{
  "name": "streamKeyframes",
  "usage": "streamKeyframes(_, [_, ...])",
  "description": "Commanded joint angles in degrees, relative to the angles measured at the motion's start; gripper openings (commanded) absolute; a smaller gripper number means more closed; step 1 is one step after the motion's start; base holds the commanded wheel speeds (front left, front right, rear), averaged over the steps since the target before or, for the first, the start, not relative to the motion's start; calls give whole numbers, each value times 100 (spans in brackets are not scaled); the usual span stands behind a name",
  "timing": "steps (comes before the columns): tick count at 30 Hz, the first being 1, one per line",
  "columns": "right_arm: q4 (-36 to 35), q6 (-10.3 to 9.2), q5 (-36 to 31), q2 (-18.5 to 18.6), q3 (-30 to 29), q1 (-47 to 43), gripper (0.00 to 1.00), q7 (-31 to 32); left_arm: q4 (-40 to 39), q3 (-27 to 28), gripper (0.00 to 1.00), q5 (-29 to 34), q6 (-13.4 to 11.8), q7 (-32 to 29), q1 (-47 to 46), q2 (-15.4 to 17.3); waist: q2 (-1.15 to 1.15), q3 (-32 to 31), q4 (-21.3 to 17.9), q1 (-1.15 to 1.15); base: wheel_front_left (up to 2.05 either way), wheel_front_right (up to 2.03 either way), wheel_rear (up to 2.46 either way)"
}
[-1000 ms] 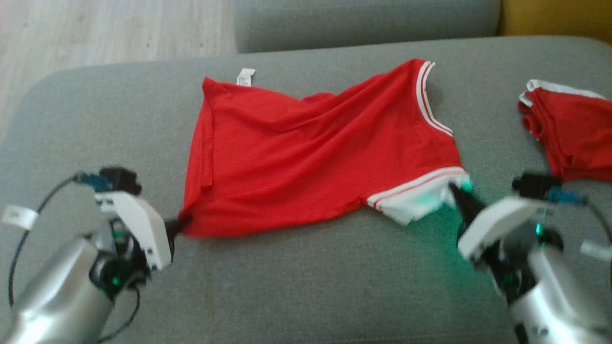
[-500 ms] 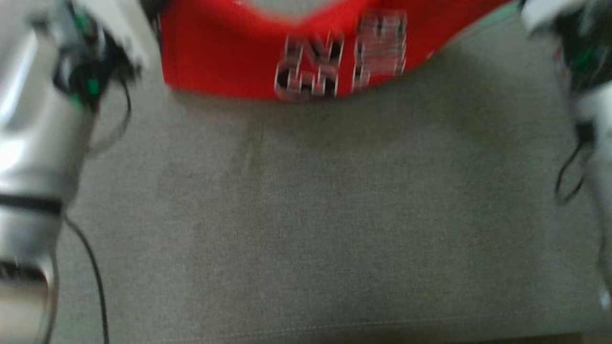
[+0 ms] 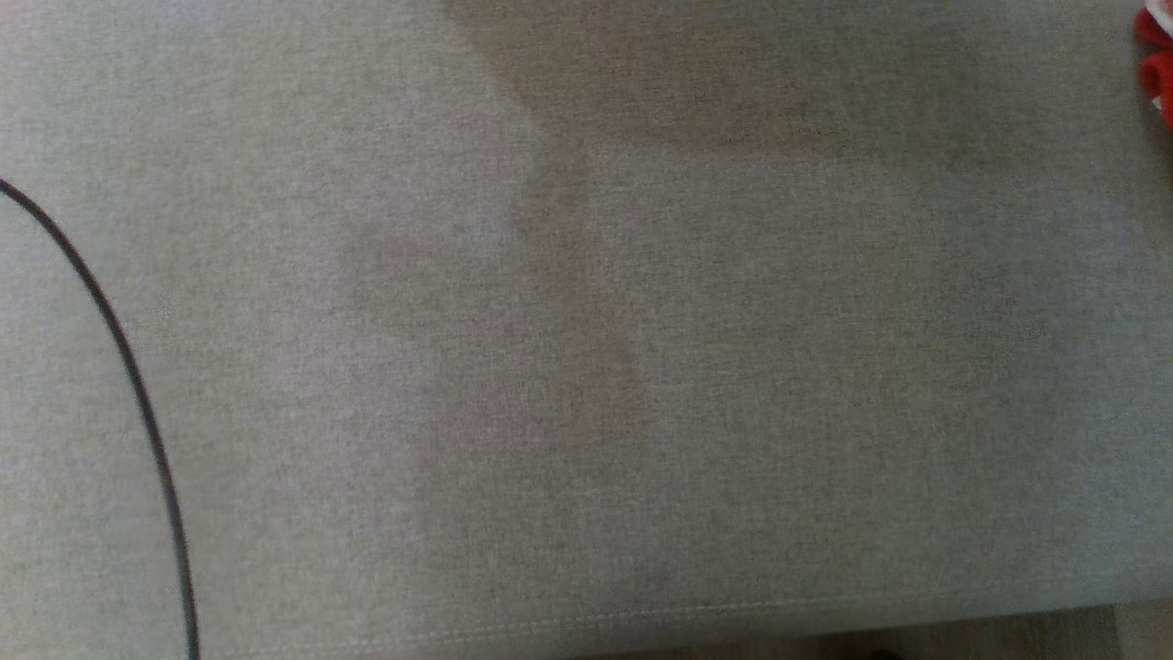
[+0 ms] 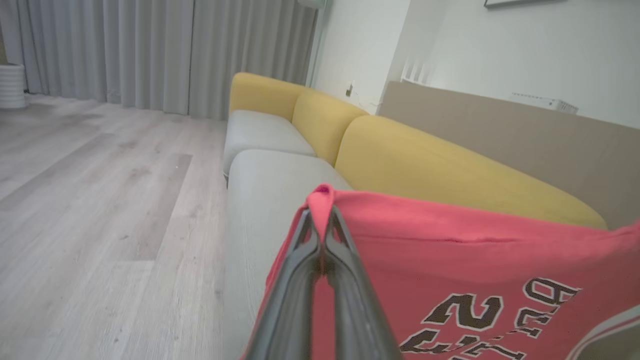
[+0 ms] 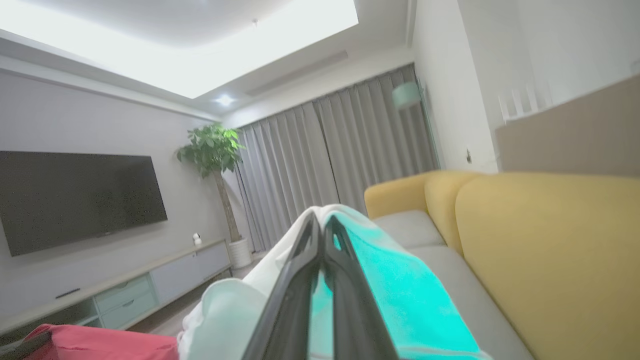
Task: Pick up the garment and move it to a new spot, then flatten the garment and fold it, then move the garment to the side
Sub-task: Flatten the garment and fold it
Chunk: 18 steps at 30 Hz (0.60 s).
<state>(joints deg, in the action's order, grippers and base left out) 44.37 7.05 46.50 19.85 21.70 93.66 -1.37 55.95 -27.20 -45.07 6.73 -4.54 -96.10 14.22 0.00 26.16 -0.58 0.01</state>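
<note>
The garment (image 4: 450,250) is a red jersey with dark and white lettering, lifted above the sofa. In the left wrist view my left gripper (image 4: 322,215) is shut on a bunched red corner of it, and the cloth stretches away to the right. In the right wrist view my right gripper (image 5: 322,225) is shut on the garment's white sleeve trim (image 5: 225,310), which glows cyan beside the fingers. A red fold (image 5: 90,342) shows at that view's lower left.
The head view looks straight down on the grey seat cushion (image 3: 641,367), with a black cable (image 3: 137,394) curving at the left and a scrap of another red cloth (image 3: 1156,73) at the top right. Yellow backrests (image 4: 450,170) run behind the seat; wood floor (image 4: 100,200) lies to the left.
Both grippers have lifted the garment off the cushion where it lay spread. The head view has shifted, and the garment and both arms have passed out of its top edge.
</note>
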Motion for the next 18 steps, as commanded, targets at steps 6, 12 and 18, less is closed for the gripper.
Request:
streamKeyframes(6, [0, 44, 162, 158, 312, 1093, 0, -334, 240, 61, 0, -2, 52, 200, -1071, 127, 0, -13, 56, -1, 0, 0, 0])
streamKeyframes(12, [-74, 44, 481, 310, 1175, 834, 0, -128, 258, -399, 0, -183, 73, 150, -663, 26, 0, -3, 87, -1, 0, 0, 0])
streamKeyframes(18, [-539, 44, 1092, 741, 2128, -724, 0, 257, -269, -1214, 0, -748, 74, -105, 941, 192, 0, -415, 76, -1, 0, 0, 0])
